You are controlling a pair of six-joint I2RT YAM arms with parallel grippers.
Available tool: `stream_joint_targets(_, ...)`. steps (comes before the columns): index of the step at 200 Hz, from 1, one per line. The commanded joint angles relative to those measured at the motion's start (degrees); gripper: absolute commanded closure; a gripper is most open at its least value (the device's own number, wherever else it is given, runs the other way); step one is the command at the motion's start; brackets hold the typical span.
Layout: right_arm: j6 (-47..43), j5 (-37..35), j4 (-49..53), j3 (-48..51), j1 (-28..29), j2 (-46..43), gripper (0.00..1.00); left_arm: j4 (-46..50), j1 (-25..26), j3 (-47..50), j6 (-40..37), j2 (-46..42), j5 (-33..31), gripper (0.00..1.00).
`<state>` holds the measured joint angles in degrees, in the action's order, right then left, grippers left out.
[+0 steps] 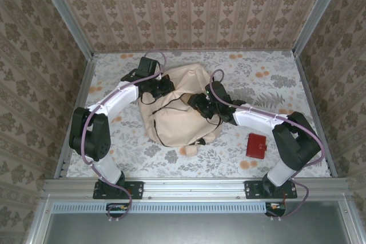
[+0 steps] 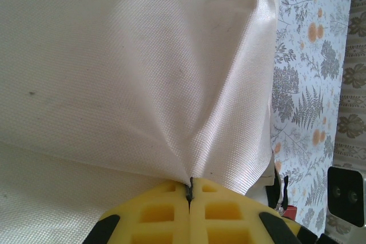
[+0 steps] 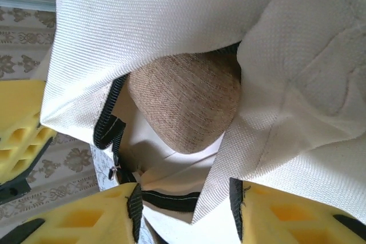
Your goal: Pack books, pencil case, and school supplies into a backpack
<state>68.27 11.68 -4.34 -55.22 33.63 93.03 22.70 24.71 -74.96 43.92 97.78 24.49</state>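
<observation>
The cream backpack (image 1: 176, 123) is slumped mid-counter (image 1: 274, 84). The left pincer (image 2: 190, 190) is clamped shut on a fold of the bag's fabric, up at its 10 o'clock edge. The right pincer (image 3: 189, 216) is moving over the bag's middle, a bit toward 3 o'clock. Its jaws are still apart but closing, with a loose flap and zipper tape draped between them. A red pouch (image 1: 257, 146) is seen at 4 o'clock, well apart.

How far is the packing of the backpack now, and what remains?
Done: a brown fabric item seems already inside the backpack. In hand: left gripper pinches its fabric shut, right gripper is still partly open at its mouth. Left: the red pouch lies outside on the table.
</observation>
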Motion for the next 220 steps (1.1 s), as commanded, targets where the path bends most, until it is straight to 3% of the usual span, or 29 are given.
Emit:
stream_joint_targets(1,2.3,-4.2,1.2,-2.8,-0.1,0.1,0.58,-0.2,0.2,-0.6,-0.6,-0.3,2.1,1.00)
stream_joint_targets(20,-0.3,-8.3,6.6,-6.1,-0.2,1.5,0.64,-0.2,0.3,-0.6,-0.8,-0.6,2.4,1.00)
stream_joint_targets(51,-6.4,-13.5,12.4,-9.7,-0.7,3.6,0.62,-0.1,0.3,-0.8,-1.1,-0.8,2.9,1.00)
stream_joint_targets(72,-10.0,-9.7,12.9,-12.3,-1.8,7.1,0.62,-0.3,0.4,-1.0,-1.1,-0.7,3.2,1.00)
stream_joint_targets(119,-14.3,-5.1,12.4,-13.7,-0.9,10.0,0.51,-1.0,0.4,-1.2,-0.6,-0.7,3.3,1.00)
stream_joint_targets(143,-16.1,2.4,8.3,-13.6,-0.4,11.2,0.57,-1.1,0.4,-1.5,-0.5,-0.5,3.3,1.00)
stream_joint_targets(167,-17.1,6.5,5.4,-12.7,1.7,11.1,0.55,-0.8,0.4,-1.8,-0.6,-0.4,3.0,1.00)
stream_joint_targets(220,-21.8,-3.1,11.2,-14.1,2.6,11.7,0.50,-0.6,0.4,-1.9,-0.5,-0.3,2.9,1.00)
